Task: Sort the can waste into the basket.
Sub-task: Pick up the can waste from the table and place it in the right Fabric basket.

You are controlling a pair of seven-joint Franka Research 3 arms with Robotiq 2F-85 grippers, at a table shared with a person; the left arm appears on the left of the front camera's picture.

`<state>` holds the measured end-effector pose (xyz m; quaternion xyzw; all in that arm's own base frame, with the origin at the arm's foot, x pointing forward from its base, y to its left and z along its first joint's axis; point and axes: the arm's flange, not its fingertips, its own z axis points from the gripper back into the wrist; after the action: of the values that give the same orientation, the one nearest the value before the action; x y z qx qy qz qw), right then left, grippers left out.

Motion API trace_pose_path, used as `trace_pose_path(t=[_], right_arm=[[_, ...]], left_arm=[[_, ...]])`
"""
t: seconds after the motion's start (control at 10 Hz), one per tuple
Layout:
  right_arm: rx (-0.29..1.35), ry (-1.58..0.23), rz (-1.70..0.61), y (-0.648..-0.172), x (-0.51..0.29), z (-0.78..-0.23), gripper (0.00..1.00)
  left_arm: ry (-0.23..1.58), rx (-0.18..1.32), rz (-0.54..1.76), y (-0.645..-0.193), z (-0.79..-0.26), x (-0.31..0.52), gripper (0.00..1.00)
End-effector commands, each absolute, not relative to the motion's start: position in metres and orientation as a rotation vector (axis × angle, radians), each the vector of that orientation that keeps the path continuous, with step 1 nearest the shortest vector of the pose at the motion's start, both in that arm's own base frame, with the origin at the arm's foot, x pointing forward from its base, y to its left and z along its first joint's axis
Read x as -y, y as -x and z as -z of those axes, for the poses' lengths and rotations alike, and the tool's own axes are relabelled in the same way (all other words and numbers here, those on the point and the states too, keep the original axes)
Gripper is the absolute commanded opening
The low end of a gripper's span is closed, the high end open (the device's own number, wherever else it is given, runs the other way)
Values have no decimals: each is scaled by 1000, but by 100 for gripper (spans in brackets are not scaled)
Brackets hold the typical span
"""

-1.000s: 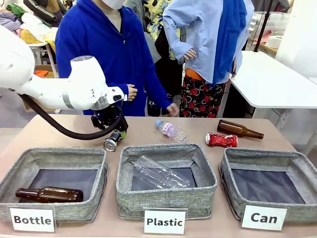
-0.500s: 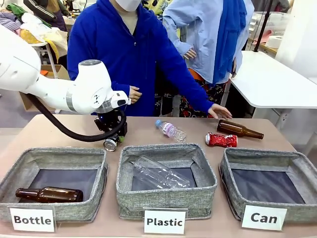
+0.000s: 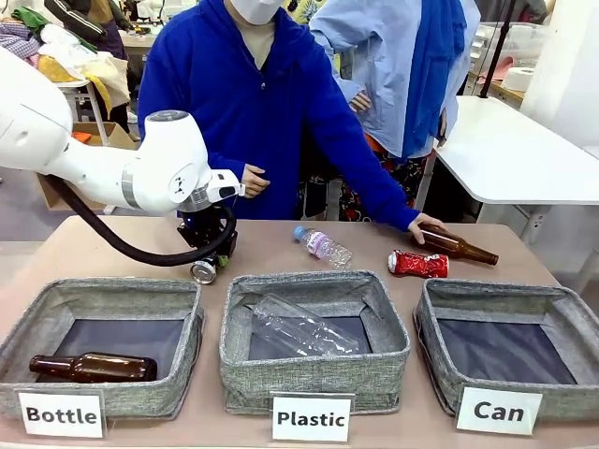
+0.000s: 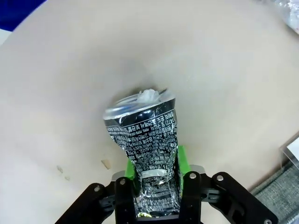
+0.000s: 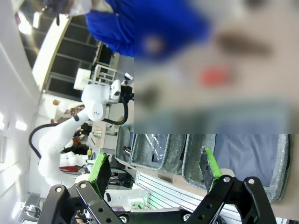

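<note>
1. The left pincer (image 4: 155, 164) is shut tight on the black can (image 4: 145, 135). The green pads squeeze its dented bottom end.
2. This can is low over the table (image 3: 94, 251), left of the middle, just behind the gap between the boxes marked "Bottle" (image 3: 23, 323) and "Plastic". I cannot tell if it is off the table yet.
3. The red can (image 3: 418, 264) lies on the table, just behind the basket (image 3: 432, 346) marked "Can".
4. That basket has nothing in it. So no can is sorted yet. I think the job has only just begun: one can is grabbed, and both must go into the basket on the far right.
5. The right pincer (image 5: 154, 171) is wide open and holds nothing.
6. The person's hand (image 3: 427, 224) rests on a brown bottle (image 3: 454, 245) near the red can.
7. The left wrist view shows the grip up close: the white print on the can and the pads on both sides. The front view cannot show that.
8. The front view shows how far the black can is from the basket. The wrist view does not.
</note>
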<state>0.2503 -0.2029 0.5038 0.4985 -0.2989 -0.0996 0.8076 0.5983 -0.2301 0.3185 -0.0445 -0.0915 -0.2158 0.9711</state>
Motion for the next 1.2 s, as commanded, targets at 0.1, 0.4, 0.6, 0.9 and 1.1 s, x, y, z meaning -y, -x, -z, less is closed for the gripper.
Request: trace_pose_path(t=[0.1, 0.4, 0.6, 0.9, 1.1], right_arm=[[673, -1078, 193, -253, 204, -505, 100], [673, -1078, 193, -253, 204, -505, 100], [673, -1078, 193, -253, 204, -505, 100], [673, -1078, 193, -253, 204, -505, 100], [673, -1078, 193, -253, 204, -505, 100]], left_arm=[[87, 295, 462, -548, -379, 203, 0], [220, 432, 673, -435, -481, 138, 0], [329, 476, 889, -369, -509, 85, 0], [416, 576, 947, -343, -519, 17, 0], [446, 534, 900, -368, -517, 12, 0]])
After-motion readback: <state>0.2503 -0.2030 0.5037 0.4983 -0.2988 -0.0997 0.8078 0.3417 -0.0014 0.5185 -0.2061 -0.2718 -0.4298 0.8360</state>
